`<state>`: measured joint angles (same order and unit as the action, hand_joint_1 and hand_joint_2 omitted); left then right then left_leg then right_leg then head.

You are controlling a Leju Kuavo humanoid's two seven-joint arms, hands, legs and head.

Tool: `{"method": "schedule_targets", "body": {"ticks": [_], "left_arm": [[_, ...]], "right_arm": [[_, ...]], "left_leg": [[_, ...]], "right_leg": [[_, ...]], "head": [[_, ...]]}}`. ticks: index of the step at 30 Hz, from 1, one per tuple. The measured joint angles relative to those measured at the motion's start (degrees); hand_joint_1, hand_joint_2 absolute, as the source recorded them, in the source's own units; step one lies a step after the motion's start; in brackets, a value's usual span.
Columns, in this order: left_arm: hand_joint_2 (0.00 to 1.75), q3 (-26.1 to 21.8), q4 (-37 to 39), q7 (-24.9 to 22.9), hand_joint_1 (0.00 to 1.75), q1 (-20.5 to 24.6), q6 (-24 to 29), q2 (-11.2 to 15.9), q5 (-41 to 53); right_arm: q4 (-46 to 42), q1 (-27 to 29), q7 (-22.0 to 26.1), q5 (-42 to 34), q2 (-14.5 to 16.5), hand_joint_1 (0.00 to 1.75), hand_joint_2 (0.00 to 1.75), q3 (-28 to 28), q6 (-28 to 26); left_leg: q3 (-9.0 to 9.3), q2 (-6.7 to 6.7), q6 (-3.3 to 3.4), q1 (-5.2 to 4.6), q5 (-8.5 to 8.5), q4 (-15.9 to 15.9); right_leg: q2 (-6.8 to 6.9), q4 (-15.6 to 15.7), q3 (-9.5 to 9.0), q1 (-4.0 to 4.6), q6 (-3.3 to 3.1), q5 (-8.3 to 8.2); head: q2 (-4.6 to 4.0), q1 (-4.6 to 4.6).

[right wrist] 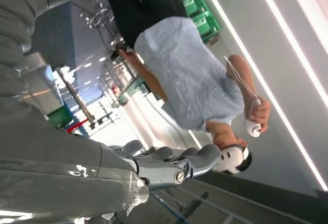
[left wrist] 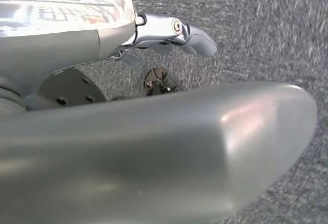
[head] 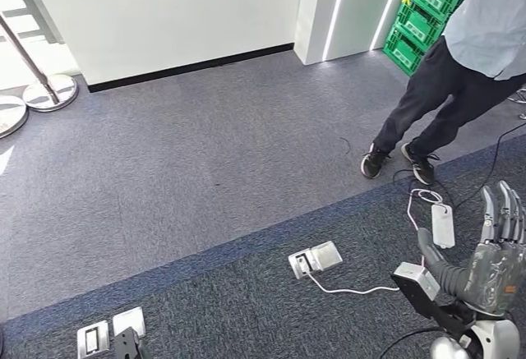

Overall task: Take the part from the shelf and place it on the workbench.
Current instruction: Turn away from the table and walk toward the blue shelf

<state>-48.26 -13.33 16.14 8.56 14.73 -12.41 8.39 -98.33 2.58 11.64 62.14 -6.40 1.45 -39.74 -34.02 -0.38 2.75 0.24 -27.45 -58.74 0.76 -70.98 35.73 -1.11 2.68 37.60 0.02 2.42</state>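
Note:
My right hand [head: 496, 248] is raised at the lower right of the head view, fingers straight and pointing up, with nothing in it. In the right wrist view its fingers [right wrist: 174, 163] stretch out flat and bare. My left hand [left wrist: 170, 32] hangs over the grey carpet, fingers extended and holding nothing, its thick thumb [left wrist: 193, 147] across the near foreground. The head view looks down at carpeted floor.
A person [head: 459, 71] in a light blue shirt and dark trousers stands at the right, holding a white controller [right wrist: 253, 126]. Green crates [head: 428, 6] are stacked behind. Floor sockets [head: 315, 259], a white adapter [head: 443, 226] and cables lie on the carpet. Stanchion bases [head: 49, 92] stand far left.

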Motion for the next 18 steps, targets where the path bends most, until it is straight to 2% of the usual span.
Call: {"method": "schedule_targets", "body": {"ticks": [1,2,3,4,6,7,8,10,12,14,15,16,17,18], "left_arm": [[0.0,-0.01,0.0,0.01,0.0,-0.04,0.02,0.0,0.0],[0.0,-0.02,0.0,0.03,0.0,-0.08,0.05,0.0,0.0],[0.0,-0.03,0.0,0.07,0.0,-0.1,0.09,0.0,0.0],[0.0,-0.04,0.0,0.13,0.0,-0.11,0.14,-0.01,0.0],[0.0,-0.07,0.0,0.28,0.0,-0.13,0.28,-0.05,0.0],[0.0,-0.1,0.0,0.34,0.0,-0.16,0.35,-0.07,-0.02],[0.0,-0.2,0.0,0.4,0.0,-0.22,0.43,-0.08,-0.02],[0.0,-0.66,0.0,0.5,0.0,-0.4,0.66,-0.02,-0.02],[0.0,-1.2,0.0,0.66,0.0,-0.57,0.92,0.08,0.01],[0.0,-1.46,0.0,0.77,0.0,-0.71,1.06,0.14,-0.02],[0.0,-1.54,0.0,0.79,0.0,-0.78,1.15,0.16,-0.03],[0.0,-1.67,0.0,0.79,0.0,-0.89,1.29,0.19,-0.03],[0.0,-1.9,0.0,0.79,0.0,-1.03,1.45,0.21,-0.01],[0.0,-2.18,0.0,0.8,0.0,-1.19,1.63,0.23,0.0]], "right_arm": [[-0.07,0.45,0.19,-0.28,0.24,0.0,1.75,0.16,-0.01],[-0.19,0.79,0.32,-0.72,0.45,0.0,1.75,0.39,-0.01],[-0.36,1.12,0.44,-1.29,0.65,0.0,1.75,0.73,-0.02],[-0.55,1.45,0.55,-1.97,0.79,0.0,1.75,1.19,-0.03],[-0.8,2.46,1.03,-3.63,1.03,0.0,1.75,2.63,-0.05],[-0.79,3.14,1.54,-4.65,1.17,0.0,1.75,3.6,-0.07],[-0.61,3.87,2.23,-5.92,1.47,0.0,1.75,4.84,-0.08],[0.25,5.22,3.93,-8.86,2.66,0.0,1.75,7.98,-0.1],[1.46,6.45,5.89,-11.28,4.19,0.0,1.75,11.33,-0.13],[2.55,7.66,7.35,-12.53,5.33,0.0,1.75,13.95,-0.11],[3.27,8.07,7.74,-12.98,5.86,0.0,1.75,15.1,0.0],[4.56,8.25,8.19,-13.51,6.52,0.0,1.75,16.53,0.32],[6.48,8.23,8.99,-14.15,7.39,0.0,1.75,18.54,0.82],[8.97,8.09,10.34,-14.85,8.33,0.0,1.75,21.1,1.4]], "left_leg": [[0.0,-0.65,0.07,-0.13,0.03,-0.02],[0.04,-1.3,0.11,-0.25,0.05,-0.03],[0.11,-1.98,0.12,-0.36,0.06,-0.04],[0.2,-2.64,0.13,-0.42,0.07,-0.05],[0.15,-3.86,-0.05,-0.47,0.17,-0.11],[-0.01,-4.39,-0.26,-0.36,0.27,-0.12],[-0.21,-4.89,-0.56,-0.22,0.42,-0.1],[-0.5,-5.67,-1.17,-0.01,0.53,-0.05],[-1.38,-4.23,-1.68,-0.2,-0.99,-1.94],[-4.14,-1.62,-2.21,-0.13,-4.6,-8.1],[-5.82,-0.9,-2.5,0.07,-6.27,-11.86],[-7.0,-0.52,-2.74,0.28,-7.22,-14.64],[-7.2,-0.32,-2.92,0.44,-7.1,-15.44],[-6.21,-0.09,-3.05,0.57,-5.93,-13.83]], "right_leg": [[-0.21,-2.3,1.16,0.03,-0.12,0.36],[-0.33,-2.27,1.28,0.08,-0.3,-0.5],[-0.61,0.16,0.3,0.15,-0.56,-2.42],[-1.35,4.21,-1.42,0.24,-0.93,-4.81],[-3.5,11.32,-4.49,0.35,-1.66,-7.77],[-4.21,13.07,-5.22,0.43,-1.9,-8.16],[-4.36,13.62,-5.43,0.52,-1.98,-8.0],[-3.31,14.28,-5.65,0.5,-2.15,-8.19],[-2.01,15.0,-5.95,0.15,-2.54,-8.54],[-0.71,15.27,-6.04,0.02,-2.8,-8.67],[-0.06,15.25,-6.01,0.04,-2.82,-8.66],[0.55,15.23,-5.99,0.06,-2.8,-8.63],[1.16,15.19,-6.0,0.06,-2.73,-8.58],[1.76,15.14,-6.07,0.02,-2.58,-8.48]], "head": [[0.0,0.01],[0.0,0.01],[0.0,0.02],[0.0,0.02],[0.0,0.06],[0.0,0.06],[0.0,0.06],[0.0,0.05],[0.0,0.15],[0.0,0.25],[0.0,0.27],[0.0,0.27],[0.0,0.26],[0.0,0.27]]}}
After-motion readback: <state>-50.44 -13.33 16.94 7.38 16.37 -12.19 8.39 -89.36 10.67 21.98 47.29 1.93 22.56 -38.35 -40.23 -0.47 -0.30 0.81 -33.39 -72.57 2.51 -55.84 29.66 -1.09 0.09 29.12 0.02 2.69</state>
